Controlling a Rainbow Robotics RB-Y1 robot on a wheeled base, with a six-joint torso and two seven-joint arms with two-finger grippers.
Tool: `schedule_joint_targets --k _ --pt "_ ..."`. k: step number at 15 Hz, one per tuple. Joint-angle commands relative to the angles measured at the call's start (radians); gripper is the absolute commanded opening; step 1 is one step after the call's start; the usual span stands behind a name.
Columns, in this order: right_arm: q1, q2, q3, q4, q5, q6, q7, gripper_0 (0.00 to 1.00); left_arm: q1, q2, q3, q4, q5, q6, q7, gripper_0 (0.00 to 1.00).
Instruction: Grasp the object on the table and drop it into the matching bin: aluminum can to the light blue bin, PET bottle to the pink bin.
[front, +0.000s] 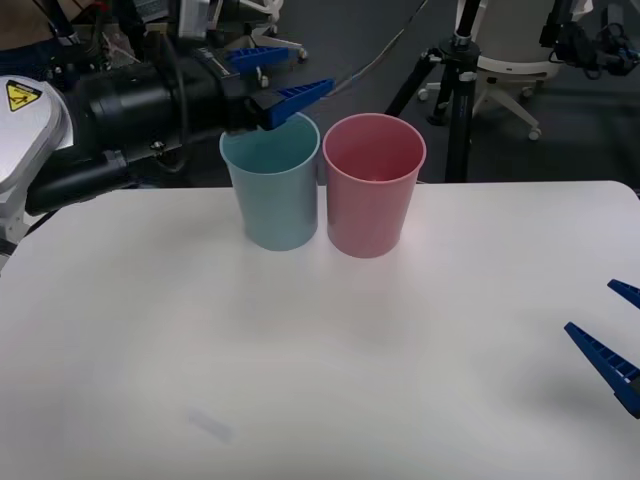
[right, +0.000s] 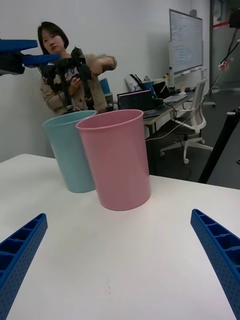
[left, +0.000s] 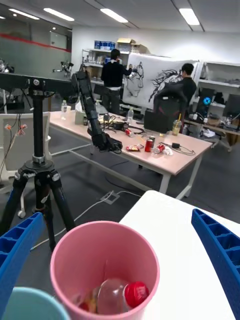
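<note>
Where pink bin (left: 105, 265) is viewed from above by left wrist camera, PET bottle (left: 117, 296) is seen lying inside at bottom, red cap visible. Pink bin is set touching light blue bin (front: 272, 192) near far edge of table (front: 300, 350). Left gripper (front: 275, 80) is held raised above bins, fingers spread wide, nothing gripped. Right gripper (front: 618, 340) is kept well above table at right edge, fingers wide apart, nothing gripped.
</note>
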Motion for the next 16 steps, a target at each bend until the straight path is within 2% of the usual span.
schedule_joint_targets --k 1,5,10,14,16 --pt "0.000 0.000 0.000 0.000 0.000 0.000 0.000 1.00 0.053 0.078 0.000 -0.005 0.152 -0.001 -0.137 1.00" --pt "0.000 0.000 0.000 0.000 0.000 0.000 0.000 1.00 0.156 0.171 -0.002 -0.011 0.339 -0.001 -0.364 1.00" --pt "0.000 0.000 0.000 0.000 0.000 0.000 0.000 1.00 0.343 0.293 0.015 -0.092 0.563 0.001 -0.553 1.00" --pt "0.000 0.000 0.000 0.000 0.000 0.000 0.000 1.00 0.578 0.276 0.192 -0.209 0.531 0.001 -0.569 1.00" --pt "0.000 0.000 0.000 0.000 0.000 0.000 0.000 1.00 0.653 0.251 0.241 -0.227 0.508 0.001 -0.583 1.00"
